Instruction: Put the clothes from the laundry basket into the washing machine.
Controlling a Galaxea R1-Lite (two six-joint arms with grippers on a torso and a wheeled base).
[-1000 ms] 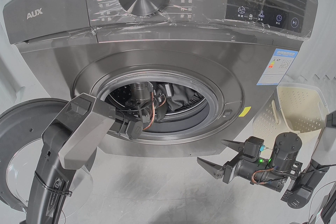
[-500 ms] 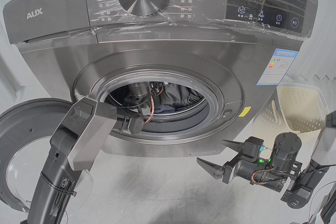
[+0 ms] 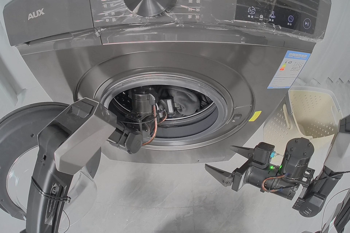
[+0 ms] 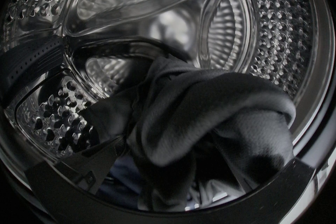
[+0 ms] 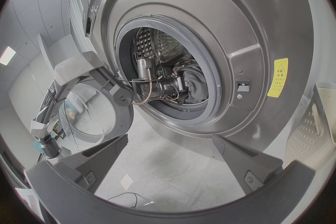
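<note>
Above the floor (image 3: 164,190) before the washing machine (image 3: 233,73), right gripper (image 3: 218,156) spread wide, near the cream laundry basket (image 3: 310,113). Past the opening, left gripper (image 4: 164,151) inside the drum (image 4: 280,25), fingers seemingly parted, dark garment (image 4: 210,102) heaped over one of them at the drum's front edge.

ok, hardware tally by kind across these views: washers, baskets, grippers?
Washer: 1
Basket: 1
Grippers: 2 (left gripper in the drum, right gripper outside, below the door opening)
Total: 4
</note>
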